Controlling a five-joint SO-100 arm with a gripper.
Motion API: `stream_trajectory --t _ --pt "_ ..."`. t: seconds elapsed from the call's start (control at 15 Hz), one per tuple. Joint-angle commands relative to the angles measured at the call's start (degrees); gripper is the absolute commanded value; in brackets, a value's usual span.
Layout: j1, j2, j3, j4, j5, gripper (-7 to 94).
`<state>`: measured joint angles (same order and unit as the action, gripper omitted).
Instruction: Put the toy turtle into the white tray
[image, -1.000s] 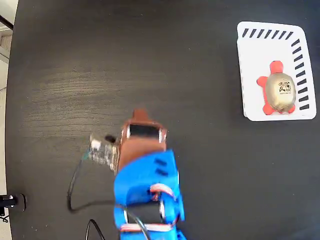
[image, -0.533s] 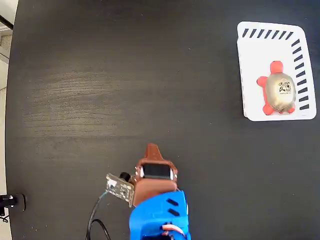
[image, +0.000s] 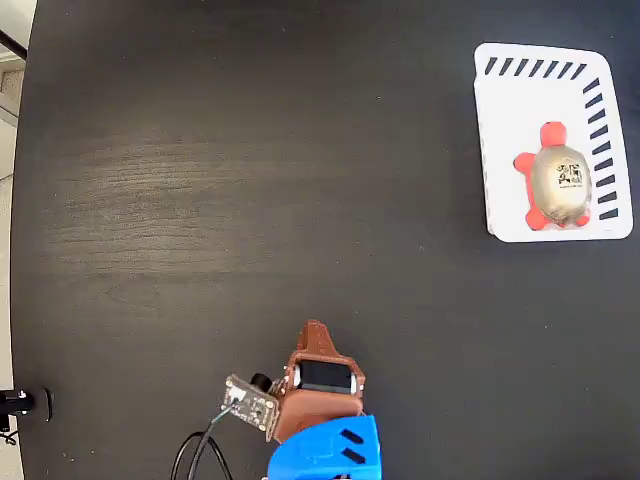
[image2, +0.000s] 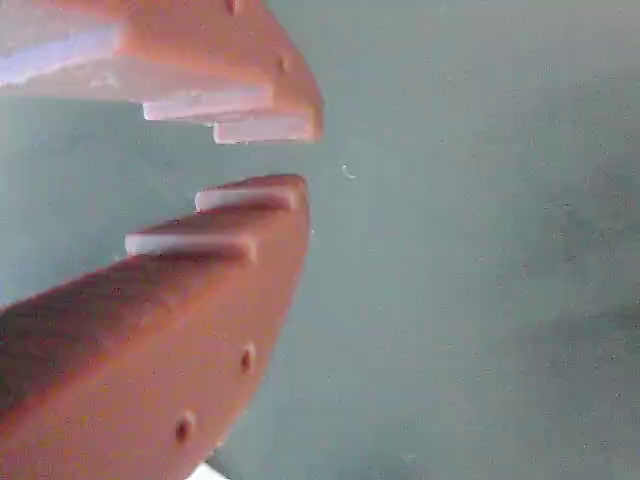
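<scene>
Gripper (image2: 290, 155): empty, fingertips a narrow gap apart.
Toy turtle (image: 559, 185): well up-right of gripper, inside white tray (image: 497, 140), upright.

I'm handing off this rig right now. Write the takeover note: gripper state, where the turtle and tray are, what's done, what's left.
Gripper: empty; the fingers are close together with a small gap between the tips in the wrist view. It sits low at the bottom edge of the fixed view, far from the tray.
Toy turtle: lying inside the white tray at the right side of the fixed view, in the tray's lower half, shell up.
Done: the turtle is in the tray and released.
Left: nothing on the placement; at most park the arm.
</scene>
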<state>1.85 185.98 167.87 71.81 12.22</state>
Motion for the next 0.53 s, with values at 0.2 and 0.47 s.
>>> stream_trajectory --t 0.2,0.47 --pt "7.2 0.2 0.6 0.7 15.3 0" --pt "12.8 0.3 6.9 4.9 67.2 1"
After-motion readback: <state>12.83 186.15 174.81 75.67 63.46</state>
